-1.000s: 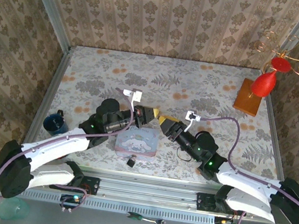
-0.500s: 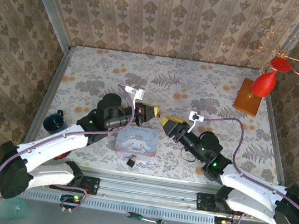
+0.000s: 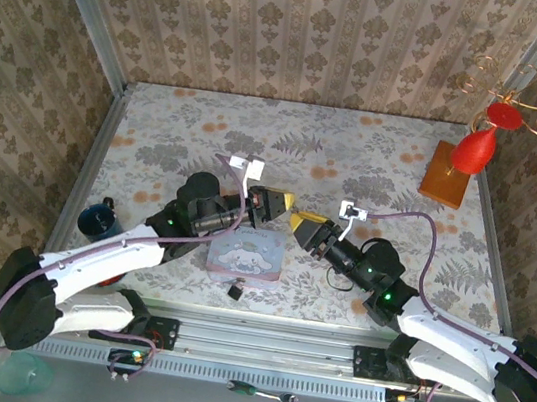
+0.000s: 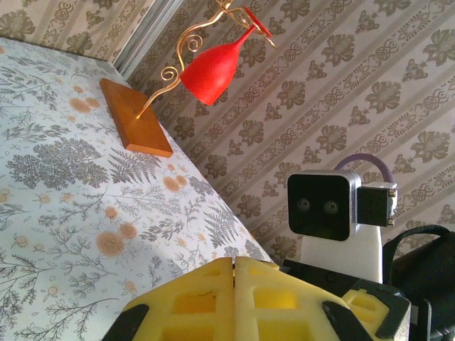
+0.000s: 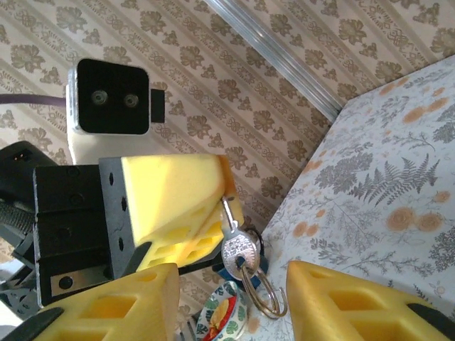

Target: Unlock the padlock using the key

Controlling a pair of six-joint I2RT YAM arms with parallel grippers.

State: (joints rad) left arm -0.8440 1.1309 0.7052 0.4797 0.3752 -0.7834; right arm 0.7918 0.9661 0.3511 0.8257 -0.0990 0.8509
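The key (image 5: pixel 237 250) (a ring (image 5: pixel 261 293) hung beneath it) is pinched by the left gripper (image 5: pixel 226 193) and is seen between the right gripper's (image 5: pixel 231 273) parted fingers.

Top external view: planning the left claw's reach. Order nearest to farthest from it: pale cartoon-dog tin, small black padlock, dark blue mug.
From the left claw:
1. Pale cartoon-dog tin, just below.
2. Small black padlock, below the tin.
3. Dark blue mug, far left.
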